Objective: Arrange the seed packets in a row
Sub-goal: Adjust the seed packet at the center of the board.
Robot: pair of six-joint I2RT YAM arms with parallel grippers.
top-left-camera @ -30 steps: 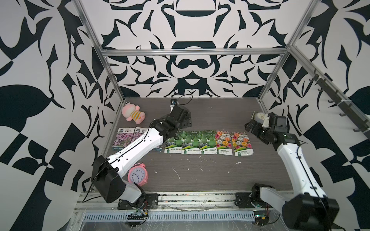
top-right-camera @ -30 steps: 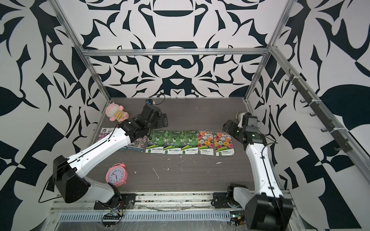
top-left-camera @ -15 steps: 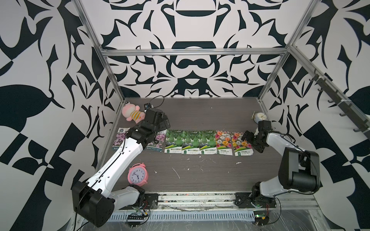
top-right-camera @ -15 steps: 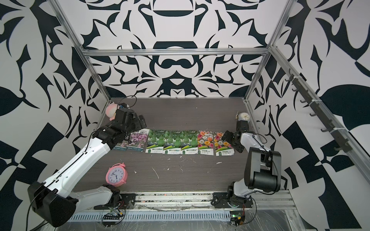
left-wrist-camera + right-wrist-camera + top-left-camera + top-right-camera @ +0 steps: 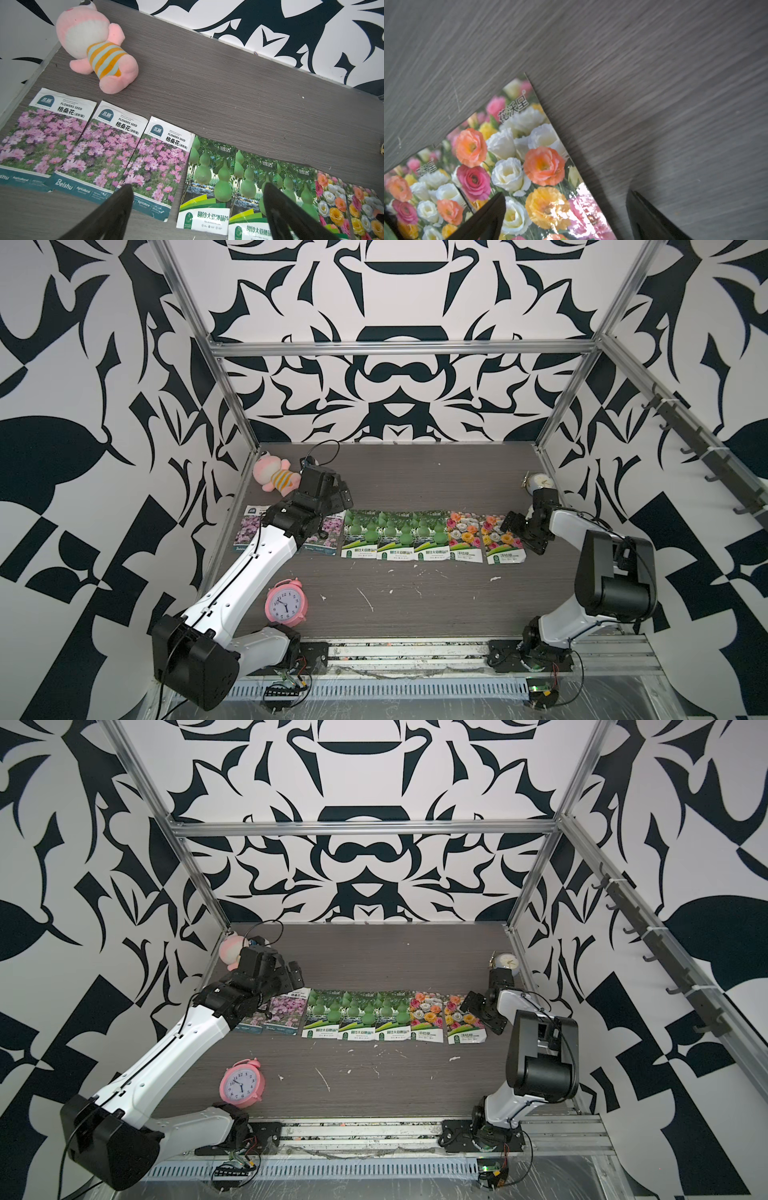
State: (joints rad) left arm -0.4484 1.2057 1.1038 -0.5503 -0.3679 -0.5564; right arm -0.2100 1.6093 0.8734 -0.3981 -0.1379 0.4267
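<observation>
As seen in both top views, seed packets (image 5: 415, 537): eight flat glossy rectangles, side by side in one row across the middle of the dark wood-grain bench (image 5: 415, 472).
Order from left edge: three purple-flower packets (image 5: 99, 145), three green-gourd packets (image 5: 359, 1017), two orange-pink-white bloom packets (image 5: 428, 1019).
Left jaws: spread wide, empty, raised above the row near the purple–gourd seam.
Right jaws: apart, astride the outer edge of the last bloom packet, gripping nothing.
Pink plush toy (image 5: 276, 479): far left corner.
Pink round alarm clock (image 5: 286, 605): near edge, left side.
</observation>
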